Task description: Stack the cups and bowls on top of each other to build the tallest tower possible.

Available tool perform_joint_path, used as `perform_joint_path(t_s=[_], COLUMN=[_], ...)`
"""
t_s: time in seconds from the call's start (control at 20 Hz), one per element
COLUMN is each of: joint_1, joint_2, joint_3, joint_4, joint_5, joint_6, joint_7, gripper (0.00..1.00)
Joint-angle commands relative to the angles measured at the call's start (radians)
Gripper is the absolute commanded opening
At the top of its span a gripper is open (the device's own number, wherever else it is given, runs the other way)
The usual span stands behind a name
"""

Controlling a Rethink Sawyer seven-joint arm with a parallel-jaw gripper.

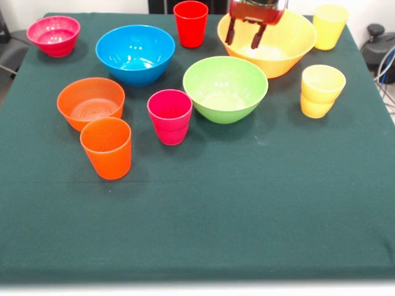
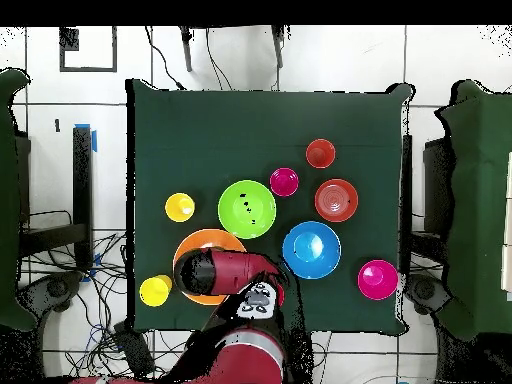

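My gripper (image 1: pixel 244 35) hangs open and empty over the left part of the very large yellow bowl (image 1: pixel 281 52), its fingers (image 1: pixel 230 31) inside the rim. In the overhead view my arm covers most of this bowl (image 2: pixel 215 240). The green bowl (image 1: pixel 225 88) (image 2: pixel 247 208) sits in front of it. The blue bowl (image 1: pixel 135 54), orange bowl (image 1: pixel 91 102) and magenta-pink bowl (image 1: pixel 54 35) stand to the left. The red cup (image 1: pixel 191 23), magenta-pink cup (image 1: pixel 170 116), orange cup (image 1: pixel 107 148) and two yellow cups (image 1: pixel 329 26) (image 1: pixel 321 90) stand upright, apart. No tower shows.
Everything stands on the dark green table cloth (image 1: pixel 247 203). The nearer yellow cup is a single cup with a stepped side. Cables and black stands lie beyond the table's right edge (image 1: pixel 376 37).
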Motion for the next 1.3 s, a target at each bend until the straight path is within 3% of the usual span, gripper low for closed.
perform_joint_path(t_s=[0.05, 0.5, 0.65, 1.3], joint_1=[-0.035, -0.034, -0.072, -0.013], joint_2=[0.110, 0.148, 0.160, -0.010], joint_3=[0.086, 0.092, 0.129, 0.070], joint_4=[-0.096, -0.154, -0.164, -0.028], joint_5=[-0.024, -0.014, -0.024, 0.035], joint_6=[-0.090, -0.041, -0.032, 0.023], joint_7=[0.102, 0.081, 0.052, 0.165], gripper=[1.00, 1.00, 1.00, 1.00])
